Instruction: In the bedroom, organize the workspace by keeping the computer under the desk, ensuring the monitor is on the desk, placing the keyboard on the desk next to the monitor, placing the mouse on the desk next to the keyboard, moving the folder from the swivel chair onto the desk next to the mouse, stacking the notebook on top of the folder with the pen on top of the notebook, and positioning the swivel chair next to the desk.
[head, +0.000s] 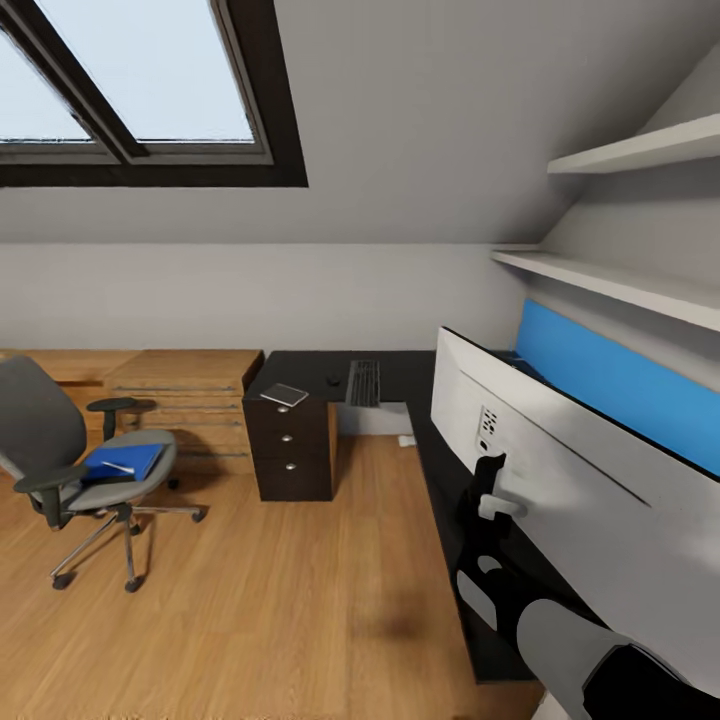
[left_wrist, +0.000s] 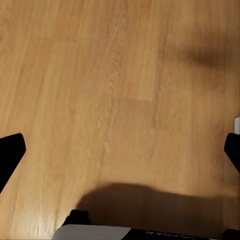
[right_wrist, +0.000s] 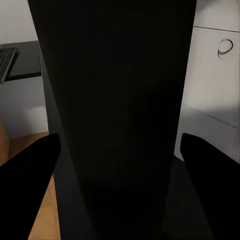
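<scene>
I could make out no readable writing anywhere; a strip of lettering at the edge of the left wrist view was cut off and too small to tell. From the head camera I saw the bedroom with its plank floor (head: 290, 600), grey walls, a sloped ceiling and a skylight (head: 140, 80). The black L-shaped desk (head: 400, 375) ran along the back wall and down the right side. On its glossy surface the keyboard (head: 363, 383) lay at the back, the mouse (head: 331, 380) just to its left, and the grey notebook (head: 285, 394) further left above the drawers (head: 292, 450) with round knobs. The monitor (head: 560, 460) was held close to the camera by my right gripper, showing me its pale back and black stand. Behind it ran a blue wall panel (head: 620, 380), with two white shelves (head: 610, 280) above. A light wooden chest (head: 185, 400) sat left of the desk. The swivel chair (head: 80, 460) stood well apart from the desk on the left, with the blue folder (head: 122, 462) on its seat and the white pen (head: 118, 466) lying on the folder. The left gripper (left_wrist: 120, 150) hung over bare floor, fingers (left_wrist: 10, 152) spread wide. The right gripper (right_wrist: 120, 165) had its fingers (right_wrist: 30, 180) spread either side of a tall dark part of the monitor, holding it.
</scene>
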